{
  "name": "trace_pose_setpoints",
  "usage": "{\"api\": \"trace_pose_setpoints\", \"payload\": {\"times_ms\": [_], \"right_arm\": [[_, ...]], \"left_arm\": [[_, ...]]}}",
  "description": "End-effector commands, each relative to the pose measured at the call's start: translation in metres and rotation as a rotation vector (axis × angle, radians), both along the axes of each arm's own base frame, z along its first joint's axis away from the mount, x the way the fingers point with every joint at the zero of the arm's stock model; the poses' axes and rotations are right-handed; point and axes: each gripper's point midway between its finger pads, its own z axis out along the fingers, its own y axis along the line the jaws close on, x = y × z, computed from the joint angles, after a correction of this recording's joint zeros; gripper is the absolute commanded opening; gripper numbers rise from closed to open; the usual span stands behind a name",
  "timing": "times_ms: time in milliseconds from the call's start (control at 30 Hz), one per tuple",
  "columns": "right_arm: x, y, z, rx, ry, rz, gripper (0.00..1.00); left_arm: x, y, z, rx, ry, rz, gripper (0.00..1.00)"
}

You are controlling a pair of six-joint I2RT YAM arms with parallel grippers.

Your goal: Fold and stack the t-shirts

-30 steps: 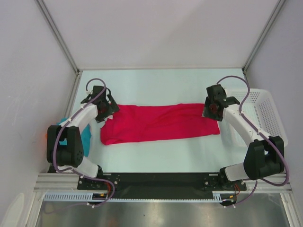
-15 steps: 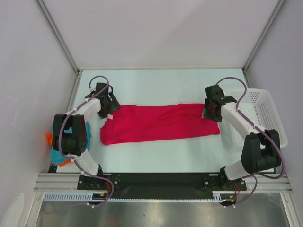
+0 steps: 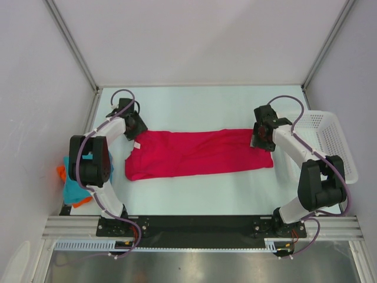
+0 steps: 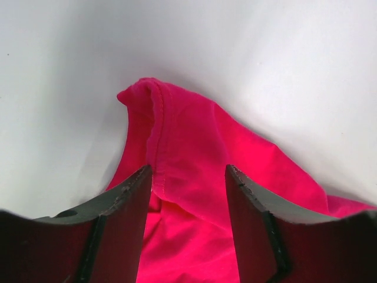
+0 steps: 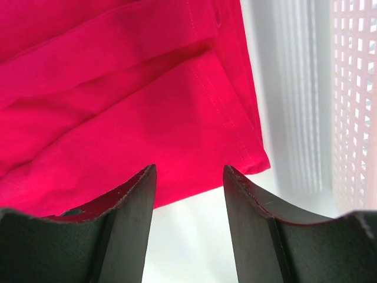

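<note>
The pink shirt [image 3: 197, 153] is laid on the table [image 3: 194, 106] as a long band, with its long axis running from the left arm's side to the right arm's side. Each of its 2 far corners is attended by 1 gripper. The left gripper [image 3: 135, 127] is set at the far left corner. In the left wrist view its fingers are seen spread apart, with a raised peak of pink cloth showing in the gap between them and nothing pinched. The right gripper [image 3: 260, 137] is set at the far right corner. Its fingers are likewise held apart, above the stitched edge of the shirt, and nothing is gripped.

The next fold is judged to depend on both corners being closed on together, as each arm is nearer its own end. The teal shirt [image 3: 72, 187] and orange shirt [image 3: 61, 171] are bunched beside the left arm. The basket [image 3: 333, 138] is placed at the right edge.
</note>
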Motion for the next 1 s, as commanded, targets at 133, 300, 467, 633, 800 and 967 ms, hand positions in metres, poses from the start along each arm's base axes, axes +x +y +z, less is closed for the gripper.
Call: {"api": "trace_pose_setpoints", "payload": {"times_ms": [133,300,467,633,800,967], "right_arm": [[0.015,-0.003,0.014,-0.005,-0.052,0.000,0.54],[0.014,-0.003,0.015,-0.004,-0.053,0.000,0.54],[0.015,-0.002,0.013,0.001,-0.050,0.002,0.54],[0.014,-0.002,0.011,-0.004,-0.045,0.002,0.54],[0.015,-0.001,0.011,0.001,-0.046,0.003,0.54],[0.014,-0.003,0.013,-0.006,-0.045,0.003,0.54]], "left_arm": [[0.013,0.007,0.005,-0.012,-0.038,0.011,0.53],[0.007,0.010,0.004,-0.015,-0.035,0.019,0.51],[0.001,0.014,0.001,0.003,-0.030,0.027,0.50],[-0.006,0.013,-0.007,-0.011,-0.011,0.031,0.50],[-0.005,0.012,-0.012,-0.018,-0.012,0.032,0.41],[-0.003,0.014,-0.013,-0.027,-0.006,0.043,0.00]]}}
